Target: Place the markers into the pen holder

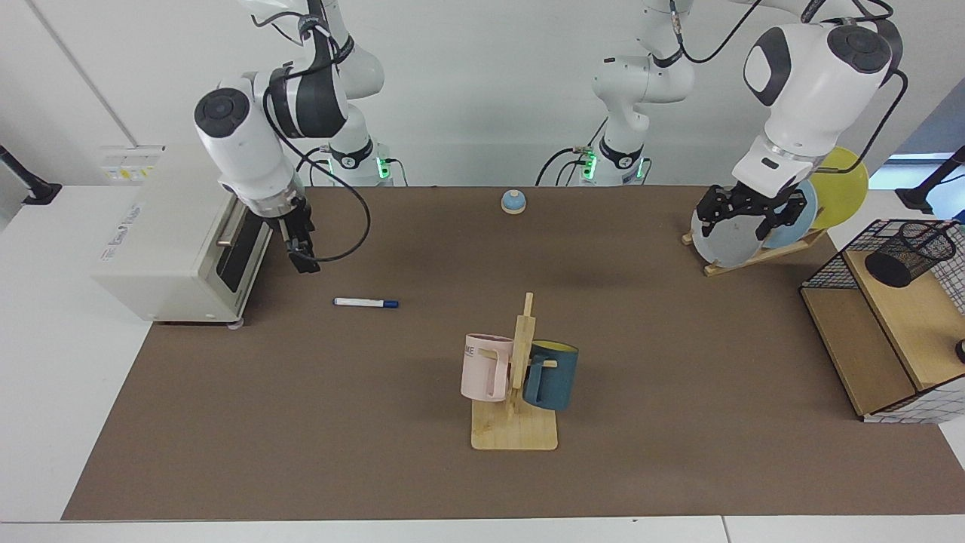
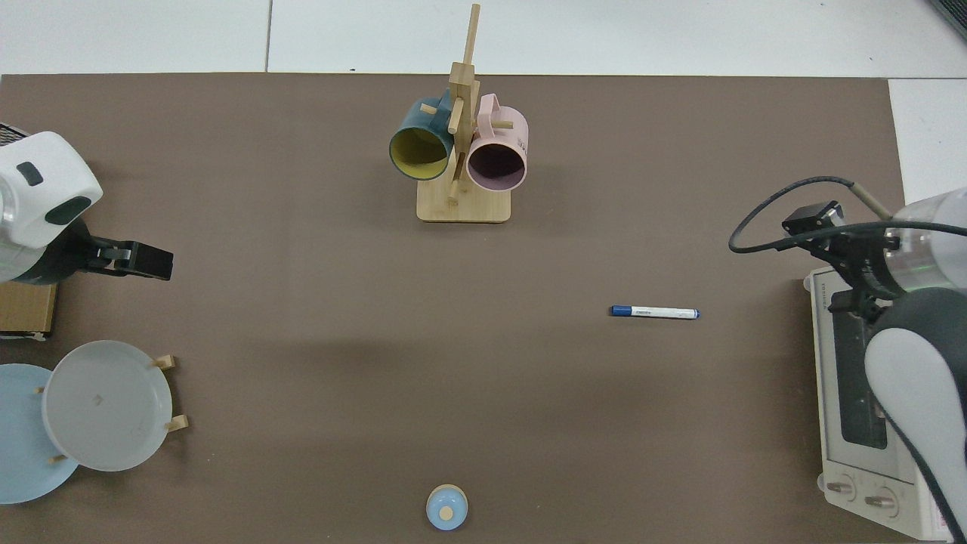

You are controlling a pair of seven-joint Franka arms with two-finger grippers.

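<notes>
Facing view: right gripper (image 1: 299, 255) empty, hangs edge-on by toaster oven (image 1: 177, 245), spread unclear, probably lining up on marker (image 1: 366, 303) left of centre. Left gripper (image 1: 746, 213) open, waits near pen holder (image 1: 908, 253), far right.

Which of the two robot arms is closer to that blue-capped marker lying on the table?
The right. The right gripper hangs just above and beside the marker, by the toaster oven. The left gripper waits far across the table, in front of the plate rack.
</notes>
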